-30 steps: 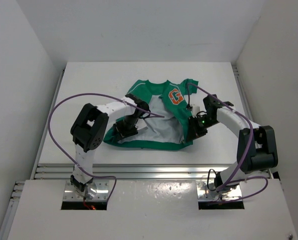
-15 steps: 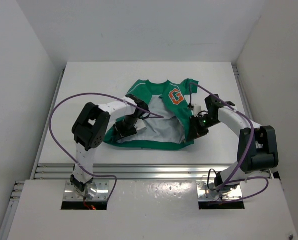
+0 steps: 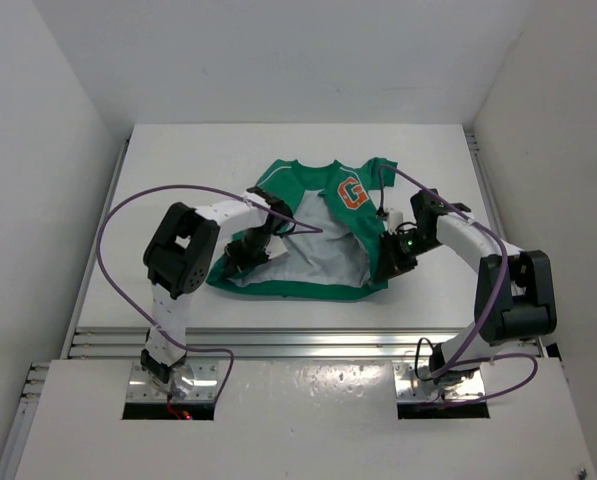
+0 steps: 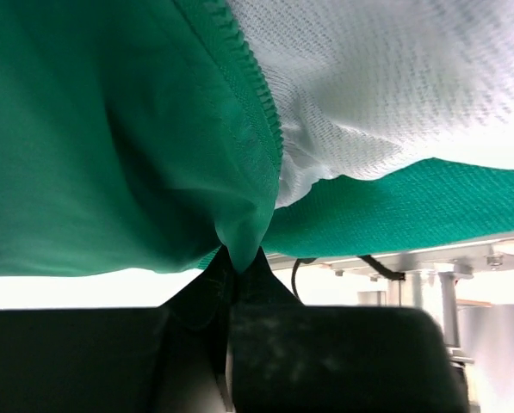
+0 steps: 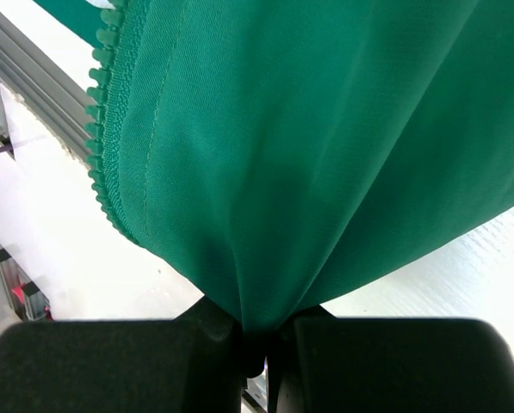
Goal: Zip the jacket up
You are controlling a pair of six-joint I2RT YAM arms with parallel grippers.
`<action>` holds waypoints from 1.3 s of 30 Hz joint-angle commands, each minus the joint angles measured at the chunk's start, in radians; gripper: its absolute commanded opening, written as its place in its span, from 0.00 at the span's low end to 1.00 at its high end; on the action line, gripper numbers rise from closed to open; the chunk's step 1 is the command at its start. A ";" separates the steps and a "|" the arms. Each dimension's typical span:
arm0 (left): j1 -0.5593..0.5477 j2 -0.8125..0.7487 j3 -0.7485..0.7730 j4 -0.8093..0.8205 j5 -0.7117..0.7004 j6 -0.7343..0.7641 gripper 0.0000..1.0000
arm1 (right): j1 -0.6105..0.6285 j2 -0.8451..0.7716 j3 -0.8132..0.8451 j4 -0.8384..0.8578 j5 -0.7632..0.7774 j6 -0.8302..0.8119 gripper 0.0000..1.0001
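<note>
Pinching a green fold of the jacket (image 3: 313, 190) beside its zipper teeth (image 4: 255, 82) with the left gripper (image 4: 238, 262), pressed together on cloth. Same with the right gripper (image 5: 255, 331), clamped on the opposite front edge. Spread open mid-way across the table (image 3: 178, 170), collar far, grey lining (image 3: 323, 250) bared between the flaps. Judged barely begun: edges apart, nothing zipped, joining and closing left to do.

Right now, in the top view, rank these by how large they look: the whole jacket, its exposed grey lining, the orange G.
1. jacket, largest
2. grey lining, clearly smaller
3. orange G, smallest by far
</note>
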 commanded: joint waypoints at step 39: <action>0.352 -0.393 -0.511 2.148 1.325 -1.433 0.00 | 0.091 0.038 -0.124 1.515 -0.464 0.993 0.00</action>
